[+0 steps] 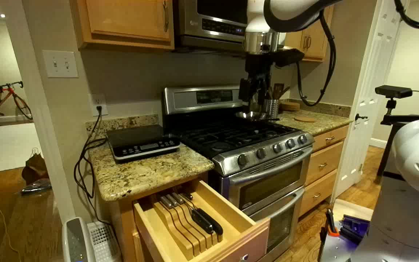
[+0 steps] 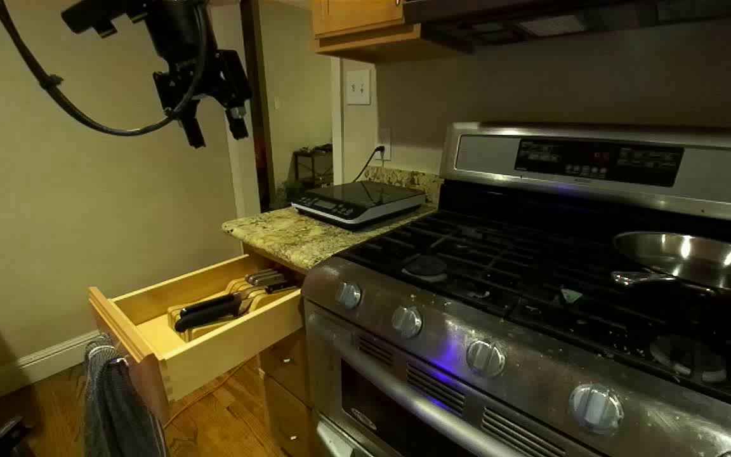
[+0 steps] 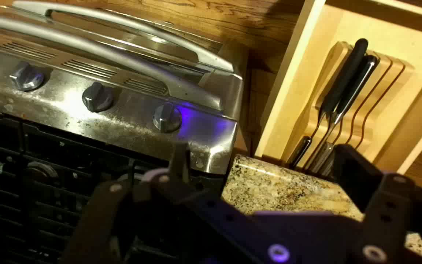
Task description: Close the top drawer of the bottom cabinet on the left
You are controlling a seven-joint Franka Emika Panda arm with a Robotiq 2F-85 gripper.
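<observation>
The top drawer (image 1: 227,203) of the bottom cabinet (image 1: 123,218) left of the stove is pulled far out. Its wooden front and side wall also show in an exterior view (image 2: 232,343), and its inside shows in the wrist view (image 3: 291,80). A wooden knife block (image 1: 180,227) with several black-handled knives (image 2: 210,311) lies in it. A metal handle (image 1: 244,257) shows at the drawer front's lower edge. My gripper (image 2: 216,132) is open and empty, high above the counter and stove level, apart from the drawer. Its spread fingers also show in the wrist view (image 3: 264,154).
A dark towel (image 2: 115,400) hangs at the drawer front. A granite counter (image 1: 151,174) with a black cooktop (image 1: 144,142) overhangs the drawer. The stove (image 1: 267,153) stands beside it, bearing a steel pan (image 2: 695,257). Upper cabinets (image 1: 129,22) and a microwave (image 1: 213,25) are above.
</observation>
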